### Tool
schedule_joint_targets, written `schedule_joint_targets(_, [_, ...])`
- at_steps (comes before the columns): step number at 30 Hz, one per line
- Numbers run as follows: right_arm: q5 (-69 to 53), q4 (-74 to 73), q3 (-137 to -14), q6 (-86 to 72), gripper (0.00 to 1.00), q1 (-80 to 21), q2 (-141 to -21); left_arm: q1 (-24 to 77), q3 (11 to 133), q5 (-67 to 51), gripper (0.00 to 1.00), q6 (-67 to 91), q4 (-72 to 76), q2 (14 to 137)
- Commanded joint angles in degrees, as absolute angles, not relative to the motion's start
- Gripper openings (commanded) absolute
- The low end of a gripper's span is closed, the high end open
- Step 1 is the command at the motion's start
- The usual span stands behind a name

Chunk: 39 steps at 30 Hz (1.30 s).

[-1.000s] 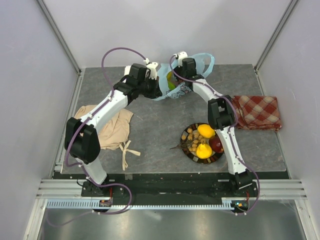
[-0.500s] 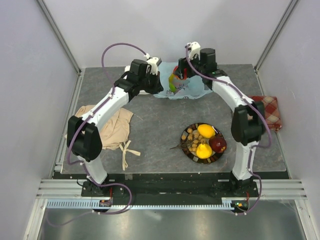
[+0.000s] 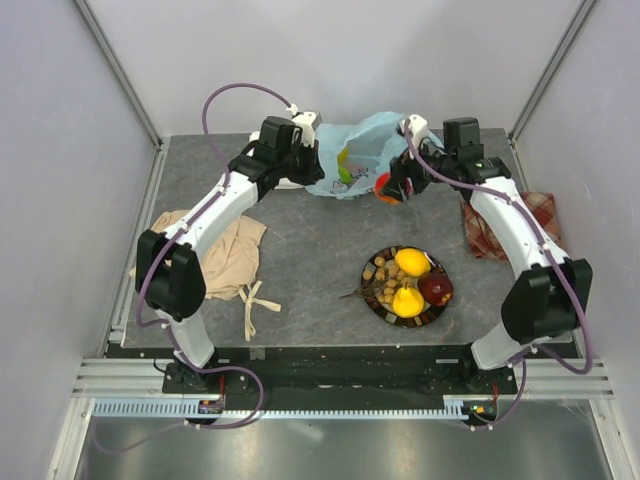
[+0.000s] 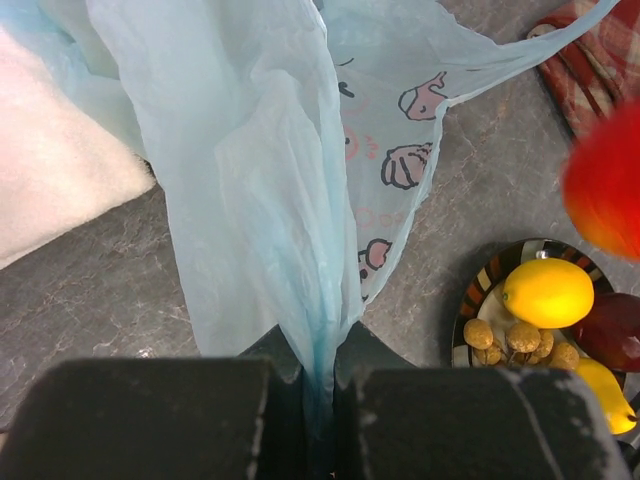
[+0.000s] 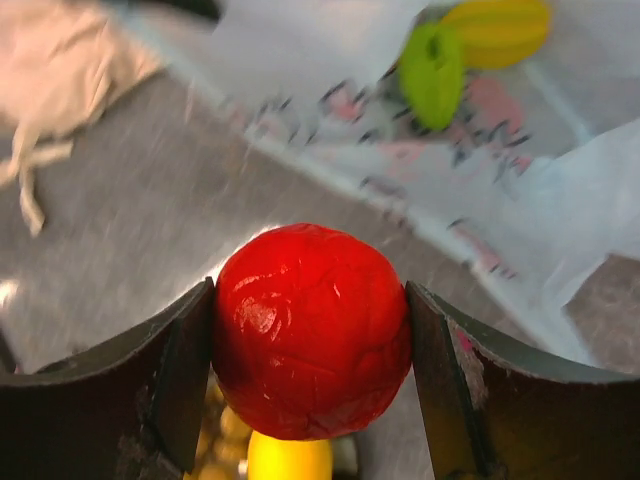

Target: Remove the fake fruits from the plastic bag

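The light-blue plastic bag [image 3: 372,140] lies at the back of the table, its mouth held up. My left gripper [image 3: 318,176] is shut on a bunched edge of the bag [image 4: 290,200]; its jaws [image 4: 320,400] pinch the film. My right gripper [image 3: 390,187] is shut on a red round fruit [image 5: 312,330], held just right of the bag and above the table. A green fruit [image 5: 432,72] and a yellow fruit [image 5: 497,30] lie inside the bag. The striped plate [image 3: 375,300] holds a lemon [image 3: 411,262], a second yellow fruit [image 3: 407,301], a dark-red apple [image 3: 433,289] and a tan berry cluster [image 3: 383,275].
A beige cloth [image 3: 228,255] lies at the left beside my left arm. A red plaid cloth [image 3: 538,208] lies at the right, partly under my right arm. A folded white cloth [image 4: 50,190] lies by the bag's left side. Walls close in the table's sides.
My right gripper has come out of the bag holding the red fruit and swung right and slightly nearer. The bag's top has risen and spread. My left gripper has kept its hold.
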<state>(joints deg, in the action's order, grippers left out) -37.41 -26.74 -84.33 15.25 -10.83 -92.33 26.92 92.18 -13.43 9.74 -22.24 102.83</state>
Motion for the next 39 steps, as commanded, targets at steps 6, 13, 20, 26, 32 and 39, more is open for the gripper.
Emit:
schedule_joint_targets(6, [-42.3, -64.1, -79.5, 48.9, 0.39, -11.4, -84.5, 26.3, 92.7, -12.3, 0.02, 8.0, -19.9, 102.7])
schedule_joint_targets(13, [-36.6, -68.3, -75.9, 51.8, 0.38, -12.7, -88.3, 26.3, 91.5, -12.7, 0.02, 8.3, -19.8, 101.1])
schedule_joint_targets(20, [-34.6, -68.8, -73.1, 51.5, 0.37, -12.7, -88.7, 26.4, 89.3, -13.2, 0.02, 7.9, -18.9, 99.3])
schedule_joint_targets(26, [-34.7, -68.4, -72.7, 50.9, 0.38, -12.7, -87.6, 26.5, 89.3, -13.0, 0.02, 6.7, -19.2, 98.3])
schedule_joint_targets(32, [-35.6, -65.8, -78.6, 47.3, 0.37, -12.9, -86.7, 26.5, 90.1, -13.0, 0.02, 5.6, -19.2, 98.2])
schedule_joint_targets(39, [-33.4, -51.9, -80.7, 38.0, 0.38, -16.4, -91.7, 26.5, 89.7, -13.6, 0.02, 6.2, -19.2, 97.6])
